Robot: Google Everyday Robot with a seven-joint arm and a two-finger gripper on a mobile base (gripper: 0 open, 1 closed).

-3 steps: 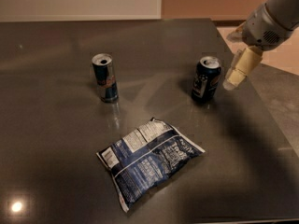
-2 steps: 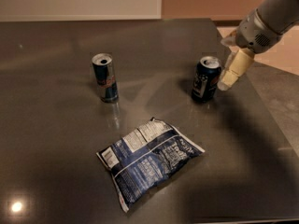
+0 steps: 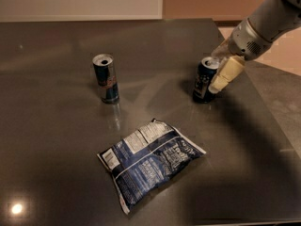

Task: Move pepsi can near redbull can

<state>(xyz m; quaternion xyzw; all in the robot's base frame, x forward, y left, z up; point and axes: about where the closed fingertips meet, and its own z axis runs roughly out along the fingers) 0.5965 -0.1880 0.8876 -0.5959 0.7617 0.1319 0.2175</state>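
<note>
Dark, polished stone makes up the table (image 3: 56, 140), its surface glossy enough to throw back a lamp glare at the near left corner and faint reflections under the things on it. The pepsi can (image 3: 203, 84), a stout navy cylinder with a silver top, stands upright at the right of the table. The gripper (image 3: 220, 76) is right up against it: a cream, rubbery-looking pad lies along the can's right flank, reaching down from the grey, rounded arm (image 3: 268, 25) that comes in from the upper right. Whether the gripper has hold of the can or only rests beside it, I cannot tell from where I stand. Well apart to the left stands the redbull can (image 3: 106, 79), slimmer, blue and silver, upright with its open top showing. Between the two cans and nearer to me lies a crinkled dark blue chip bag (image 3: 150, 161), flat and skewed, with a white label panel. Compared with a second ago, the gripper has come in leftward from beside the pepsi can to overlap its side; both cans and the bag sit where they were.
</note>
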